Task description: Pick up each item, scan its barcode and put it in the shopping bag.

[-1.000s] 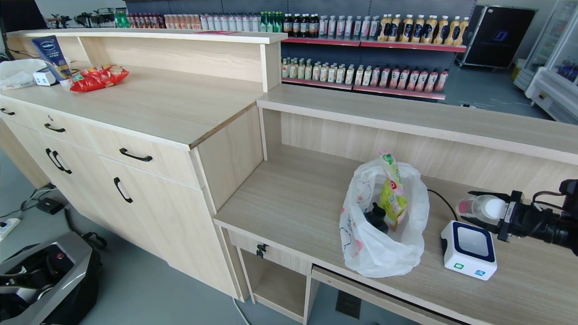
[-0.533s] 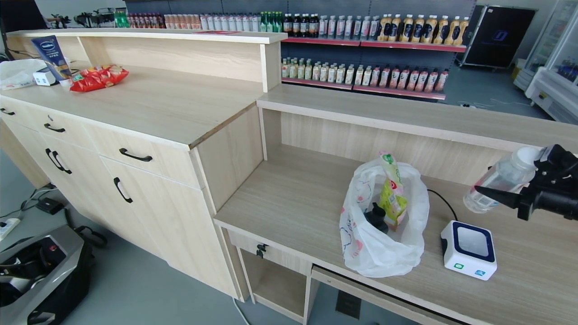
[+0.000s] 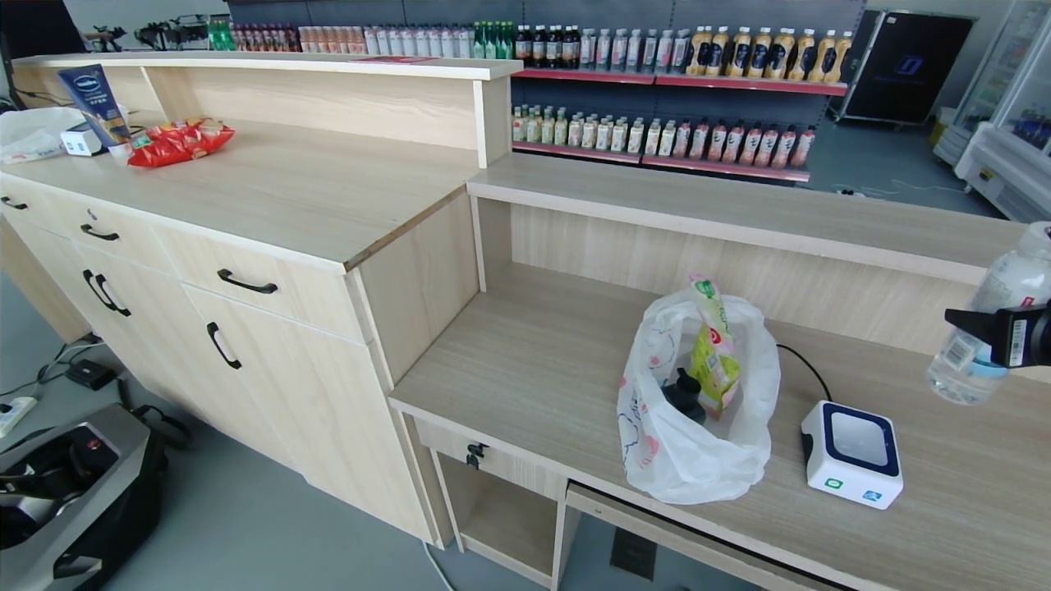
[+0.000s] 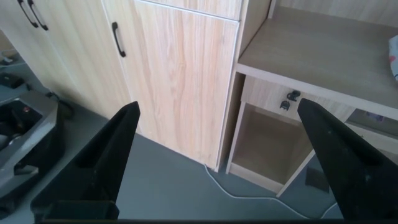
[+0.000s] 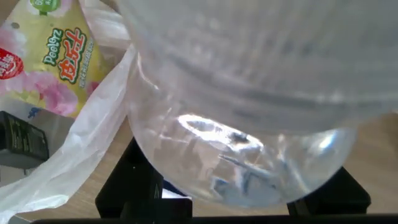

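Observation:
A clear water bottle (image 3: 1003, 312) hangs tilted, cap up, above the low counter's right end, with my right gripper (image 3: 998, 335) shut on its lower half. In the right wrist view the bottle (image 5: 249, 93) sits between the dark fingers (image 5: 130, 193). The white shopping bag (image 3: 698, 410) stands open on the low counter (image 3: 534, 361), holding a yellow-green snack pack (image 3: 713, 353) and a dark item (image 3: 686, 394). The white barcode scanner (image 3: 854, 451) sits right of the bag, below and left of the bottle. My left gripper (image 4: 214, 168) is open and holds nothing, raised and facing the cabinet doors.
The higher counter at the left carries a red snack bag (image 3: 176, 139), a blue tube (image 3: 94, 103), a small white box (image 3: 80, 141) and a plastic bag (image 3: 33, 131). A black cable (image 3: 800, 365) runs from the scanner to the back wall. Shelves of bottles (image 3: 657, 131) stand behind.
My right gripper has lifted the bottle up and to the right, away from above the scanner, turning it from lying sideways to nearly upright. The bag and scanner stayed put.

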Robot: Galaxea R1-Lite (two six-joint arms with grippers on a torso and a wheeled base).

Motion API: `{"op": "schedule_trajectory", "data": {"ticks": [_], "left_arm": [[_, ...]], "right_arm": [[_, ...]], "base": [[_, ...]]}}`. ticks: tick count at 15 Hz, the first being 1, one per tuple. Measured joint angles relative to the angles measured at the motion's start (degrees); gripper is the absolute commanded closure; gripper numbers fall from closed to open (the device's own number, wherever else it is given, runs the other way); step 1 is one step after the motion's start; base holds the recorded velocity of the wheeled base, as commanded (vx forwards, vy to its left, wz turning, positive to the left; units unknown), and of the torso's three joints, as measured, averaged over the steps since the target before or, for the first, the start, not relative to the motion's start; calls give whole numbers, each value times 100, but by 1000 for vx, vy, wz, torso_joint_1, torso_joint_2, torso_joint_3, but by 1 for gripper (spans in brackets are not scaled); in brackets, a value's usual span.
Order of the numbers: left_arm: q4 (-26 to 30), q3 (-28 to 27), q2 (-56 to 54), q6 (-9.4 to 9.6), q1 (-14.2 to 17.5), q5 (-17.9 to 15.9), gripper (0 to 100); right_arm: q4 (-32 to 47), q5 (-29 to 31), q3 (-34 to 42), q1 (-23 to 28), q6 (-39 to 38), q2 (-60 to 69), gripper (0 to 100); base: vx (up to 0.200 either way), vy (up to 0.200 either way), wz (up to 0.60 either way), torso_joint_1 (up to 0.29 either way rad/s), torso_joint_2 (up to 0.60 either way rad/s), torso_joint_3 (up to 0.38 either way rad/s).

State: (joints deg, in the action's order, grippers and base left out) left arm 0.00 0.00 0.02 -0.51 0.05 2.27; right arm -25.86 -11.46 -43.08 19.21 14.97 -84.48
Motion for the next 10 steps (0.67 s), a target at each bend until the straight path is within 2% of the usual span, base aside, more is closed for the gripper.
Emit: {"op": "schedule_trajectory", "data": {"ticks": [1, 4, 7, 10], "left_arm": [[0, 0, 0, 0, 0, -4, 0], [2, 0, 0, 0, 0, -2, 0], [0, 0, -2, 2, 2, 0, 0], [2, -2, 0, 0, 5, 0, 0]], "right_arm": [[0, 88, 15, -199, -126, 72, 100], [-24, 123, 69, -725, -349, 221, 100], [-165, 112, 83, -955, -391, 226, 100], [-441, 108, 67, -839, -422, -57, 100]], "base": [[0, 0, 0, 0, 0, 0], [0, 0, 600, 4, 4, 1], [0, 0, 600, 6, 4, 4], [0, 0, 0, 0, 0, 0]]}}
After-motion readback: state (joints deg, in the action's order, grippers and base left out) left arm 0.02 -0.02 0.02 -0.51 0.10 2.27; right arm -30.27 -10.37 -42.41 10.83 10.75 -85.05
